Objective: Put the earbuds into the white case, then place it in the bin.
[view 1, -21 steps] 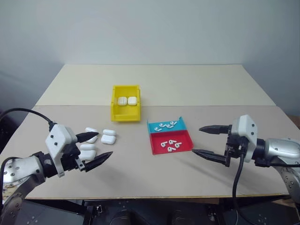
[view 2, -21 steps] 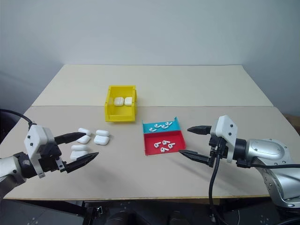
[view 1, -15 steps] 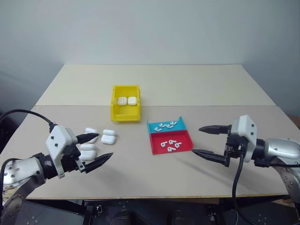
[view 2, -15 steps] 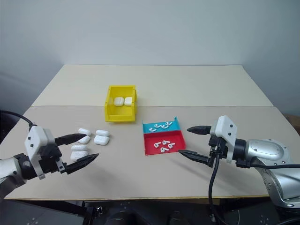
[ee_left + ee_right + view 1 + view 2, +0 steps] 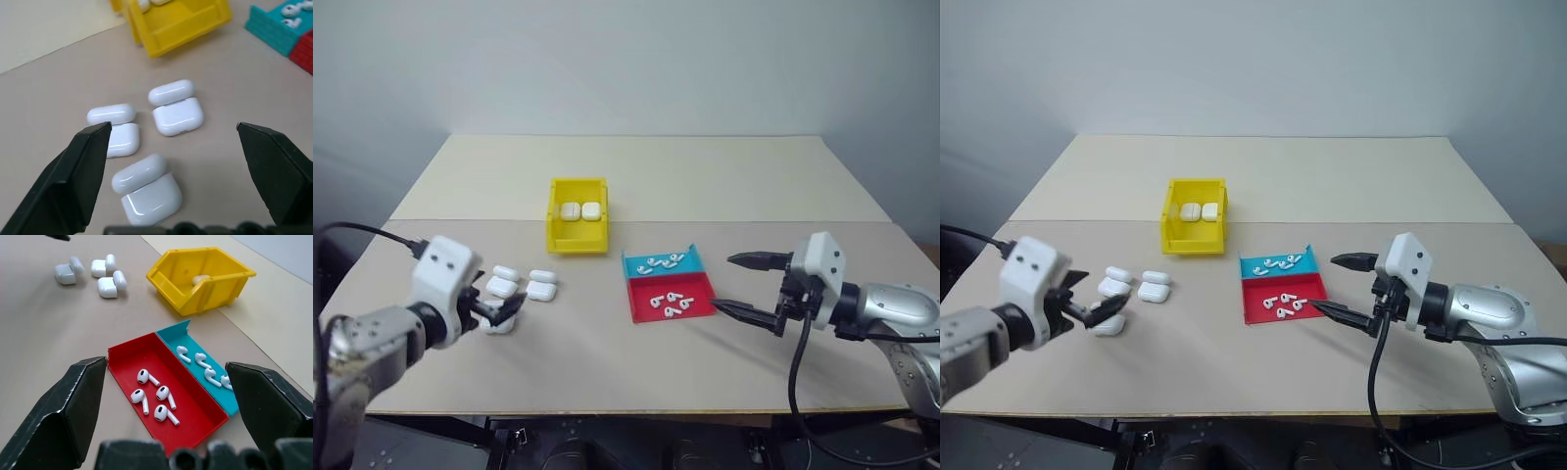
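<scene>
Three glossy white cases (image 5: 146, 188) lie lids flipped open; left gripper (image 5: 178, 147) hangs over them with jaws spread, right gripper (image 5: 171, 382) gapes over the earbuds (image 5: 155, 400).

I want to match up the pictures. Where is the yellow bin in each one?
Left eye view: yellow bin, middle, behind the red tray.
Right eye view: middle, left of centre.
Left wrist view: top edge, beyond the open white cases.
Right wrist view: upper right.
Shared landmark: the white cases beside it.
</scene>
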`<state>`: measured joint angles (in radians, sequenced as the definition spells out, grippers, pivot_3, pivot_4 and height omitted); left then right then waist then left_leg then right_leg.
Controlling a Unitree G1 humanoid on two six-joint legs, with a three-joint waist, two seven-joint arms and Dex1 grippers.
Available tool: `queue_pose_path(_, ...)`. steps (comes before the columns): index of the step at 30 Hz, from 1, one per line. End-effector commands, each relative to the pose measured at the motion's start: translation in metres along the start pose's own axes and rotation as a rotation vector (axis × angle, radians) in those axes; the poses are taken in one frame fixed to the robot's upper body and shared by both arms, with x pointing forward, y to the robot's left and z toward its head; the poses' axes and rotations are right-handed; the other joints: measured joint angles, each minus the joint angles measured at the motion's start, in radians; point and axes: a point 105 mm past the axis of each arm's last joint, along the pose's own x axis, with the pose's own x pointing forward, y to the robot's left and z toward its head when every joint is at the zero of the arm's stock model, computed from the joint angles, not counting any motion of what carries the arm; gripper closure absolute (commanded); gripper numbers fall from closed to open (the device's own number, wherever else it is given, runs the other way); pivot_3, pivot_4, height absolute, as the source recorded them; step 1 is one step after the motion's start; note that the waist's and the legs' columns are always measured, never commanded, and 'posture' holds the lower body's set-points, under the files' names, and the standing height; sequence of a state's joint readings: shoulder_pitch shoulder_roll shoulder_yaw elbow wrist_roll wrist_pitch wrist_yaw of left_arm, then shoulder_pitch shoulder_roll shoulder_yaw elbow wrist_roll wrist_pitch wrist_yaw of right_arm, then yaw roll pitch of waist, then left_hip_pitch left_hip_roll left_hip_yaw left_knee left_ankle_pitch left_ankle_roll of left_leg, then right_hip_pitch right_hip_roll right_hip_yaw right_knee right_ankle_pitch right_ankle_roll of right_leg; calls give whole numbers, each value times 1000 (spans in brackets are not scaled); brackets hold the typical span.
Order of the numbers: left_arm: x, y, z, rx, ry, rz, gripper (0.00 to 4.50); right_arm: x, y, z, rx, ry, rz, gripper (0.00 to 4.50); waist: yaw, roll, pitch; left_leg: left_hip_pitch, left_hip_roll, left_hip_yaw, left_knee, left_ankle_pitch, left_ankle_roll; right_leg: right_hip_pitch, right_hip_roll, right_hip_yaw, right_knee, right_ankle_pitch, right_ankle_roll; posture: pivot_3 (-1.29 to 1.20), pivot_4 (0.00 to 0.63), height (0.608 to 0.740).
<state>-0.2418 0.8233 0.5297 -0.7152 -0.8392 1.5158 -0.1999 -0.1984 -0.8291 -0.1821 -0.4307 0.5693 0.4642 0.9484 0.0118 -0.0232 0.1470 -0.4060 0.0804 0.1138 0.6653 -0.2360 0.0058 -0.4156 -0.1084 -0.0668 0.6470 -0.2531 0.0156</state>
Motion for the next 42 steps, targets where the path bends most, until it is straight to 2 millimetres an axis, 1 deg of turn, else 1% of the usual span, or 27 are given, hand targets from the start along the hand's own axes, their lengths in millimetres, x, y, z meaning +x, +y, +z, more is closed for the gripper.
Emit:
queue_pose_path(1, -10, 17, -2, -9, 125, 39, 16, -2, -1, 9, -17, -37, -20, 0, -8, -2, 1, 1, 0, 0, 0, 0, 0, 0, 0, 1, 0, 0, 0, 0, 150, 740)
queue_pose_path(4, -16, 24, -4, 30, 254, 31, 16, -1, 2, 7, -8, -41, -27, 0, -9, -5, 3, 1, 0, 0, -1, 0, -1, -1, 0, 1, 1, 0, 0, 0, 150, 740)
queue_pose_path(6, -16, 25, 0, 11, 283, 27, 16, 0, 4, 6, -5, -45, -29, 0, -6, -5, 3, 1, 0, 0, -1, 1, -2, -1, -1, 2, 1, 0, 0, 0, 150, 740)
queue_pose_path(7, -16, 25, 2, 34, 312, 40, 16, 0, 4, 6, -2, -47, -32, 0, -4, -5, 3, 2, 0, 0, -1, 1, -2, -1, -1, 2, 1, 0, 0, 0, 150, 740)
queue_pose_path(9, -16, 13, 3, -28, 344, 22, 16, 1, 5, 6, 1, -48, -36, 0, -1, -8, 5, 2, 0, -1, -1, 1, -2, 0, -1, 1, 1, 0, 0, 0, 150, 740)
queue_pose_path(10, -13, 11, -1, -66, 373, 35, 16, 0, 5, 6, 2, -47, -37, 0, -1, -8, 5, 2, 1, -1, -2, 1, -2, -1, -1, 2, 1, 1, -1, 0, 150, 740)
queue_pose_path(13, 1, 11, -7, -116, 366, 120, 16, 0, 5, 7, 3, -47, -42, 0, 3, -7, 5, 2, -2, 0, -3, 1, -2, -1, -4, 4, 1, 1, -1, 0, 150, 740)
queue_pose_path(16, 13, 12, -14, -147, 378, 187, 16, 0, 4, 9, 4, -48, -46, 0, 4, -7, 5, 2, -2, 0, -3, 2, -4, -1, -2, 2, 1, 1, -2, 0, 150, 740)
queue_pose_path(21, 35, 6, -19, -247, 381, 210, 16, -2, 4, 12, 5, -44, -47, 0, 6, -7, 5, 2, -2, 0, -3, 2, -4, 0, -1, 2, 1, 1, -2, 0, 150, 740)
queue_pose_path(24, 44, -1, -19, -278, 378, 222, 16, -3, 5, 13, 9, -39, -45, 0, 6, -8, 5, 1, -2, 0, -3, 3, -5, 0, -2, 2, 0, 1, -2, 0, 150, 740)
queue_pose_path(28, 49, -5, -28, -323, 396, 238, 16, -6, 6, 14, 16, -24, -40, 0, 5, -8, 5, 2, -2, 0, -3, 3, -5, 0, -2, 2, 1, 1, -2, 0, 150, 740)
queue_pose_path(34, 50, -10, -38, -382, 401, 283, 16, -8, 5, 16, 13, -12, -33, 0, 4, -8, 5, 3, -2, -1, -2, 3, -5, 2, -2, 1, 1, 1, -1, 0, 150, 740)
queue_pose_path(38, 53, -10, -44, -434, 422, 319, 16, -8, 5, 16, 14, -9, -31, 0, 5, -8, 5, 8, -2, -1, -3, 3, -4, 9, -2, -1, -1, 1, -1, 0, 150, 740)
queue_pose_path(42, 60, -13, -43, -463, 435, 260, 16, -8, 6, 15, 13, -11, -33, 0, 6, -8, 5, 10, -3, -1, -3, 3, -4, 12, -2, -1, -1, 1, -1, 0, 150, 740)
